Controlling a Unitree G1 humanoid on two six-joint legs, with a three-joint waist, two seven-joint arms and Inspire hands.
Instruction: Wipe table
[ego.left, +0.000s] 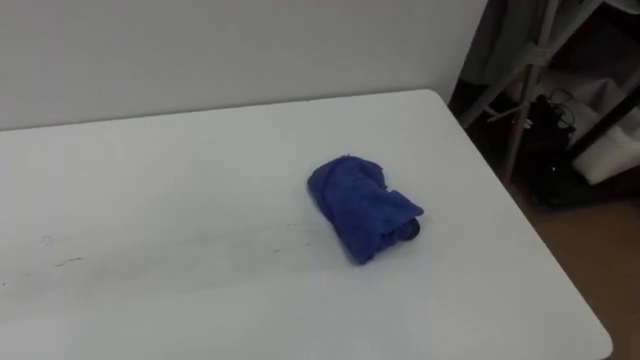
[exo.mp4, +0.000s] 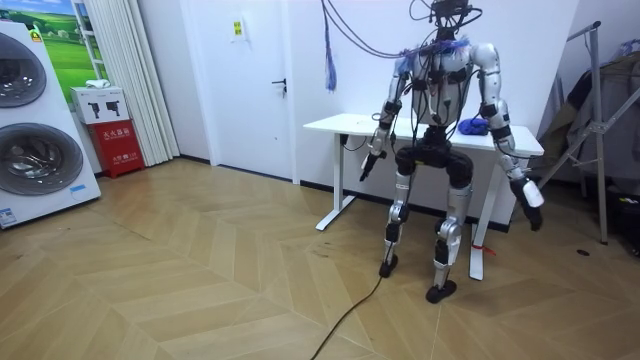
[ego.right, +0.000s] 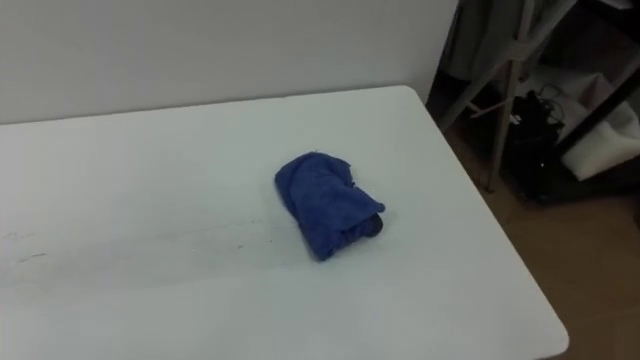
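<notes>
Left hand (exo.mp4: 369, 163) hangs below the table's (ego.left: 150, 180) edge, finger posture not discernible. The table top is white, smooth, matt and round-cornered, with faint grey streaks (ego.left: 68, 262) at its left. Right of centre lies the blue cloth (ego.left: 360, 208): fluffy terry, bunched into a folded lump, apart from both hands. Right hand (exo.mp4: 533, 203) hangs low beyond the table's end, fingers likewise not discernible.

One blue cloth (ego.left: 360, 208), one white table (ego.left: 150, 200)
</notes>
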